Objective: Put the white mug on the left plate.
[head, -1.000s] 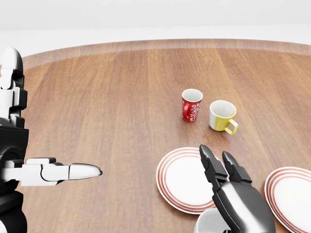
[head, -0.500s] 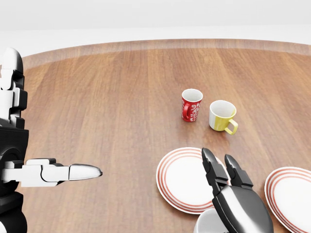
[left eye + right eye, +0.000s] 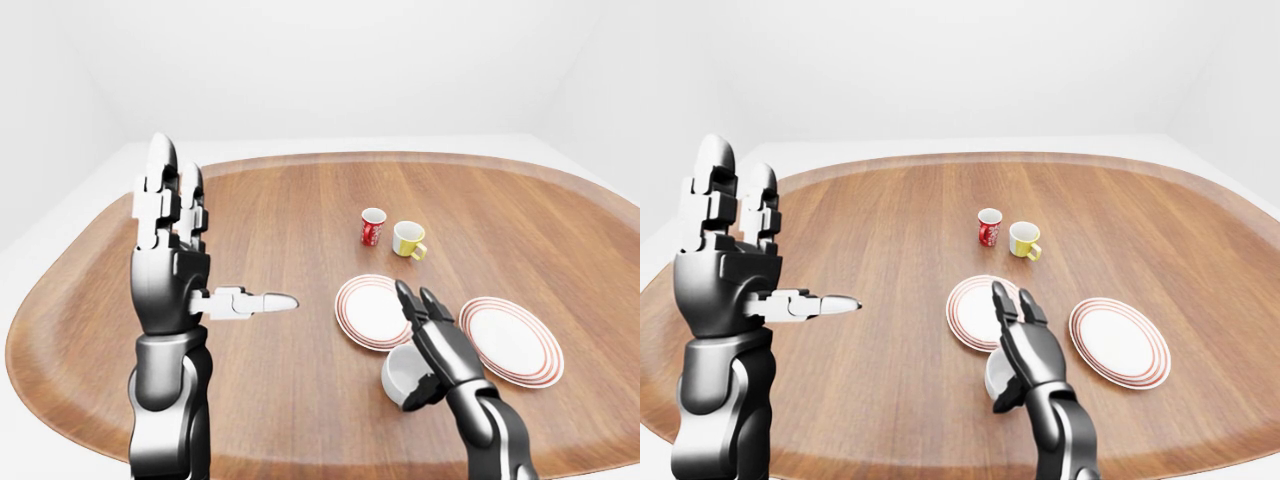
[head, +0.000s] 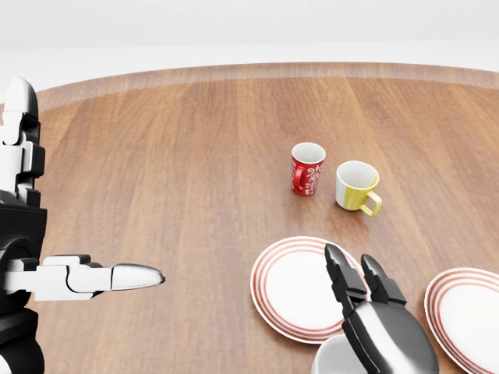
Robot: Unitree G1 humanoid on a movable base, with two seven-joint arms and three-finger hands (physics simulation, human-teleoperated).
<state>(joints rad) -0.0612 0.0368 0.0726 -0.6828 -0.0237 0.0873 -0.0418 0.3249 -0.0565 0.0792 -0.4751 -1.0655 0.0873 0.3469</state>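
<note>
The white mug (image 3: 400,374) stands on the wooden table (image 3: 290,210), just below the left plate (image 3: 352,312) in the left-eye view. My right hand (image 3: 416,297) lies over the mug's right side. Its fingers (image 4: 341,273) stretch straight out across the red-ringed plate's lower edge and do not close round the mug, so it is open. In the head view only the mug's rim (image 4: 329,360) shows at the bottom, under the hand. My left hand (image 3: 185,250) is raised at the left, open and holding nothing, its thumb pointing right.
A red patterned mug (image 4: 307,169) and a yellow mug (image 4: 356,187) stand side by side above the plates. A second red-ringed plate (image 3: 512,342) lies to the right of the first. The table's near rim runs under both arms.
In the head view my right hand has drawn back slightly toward the bottom edge, its fingertips lower over the left plate. The left hand, mugs and plates have not moved.
</note>
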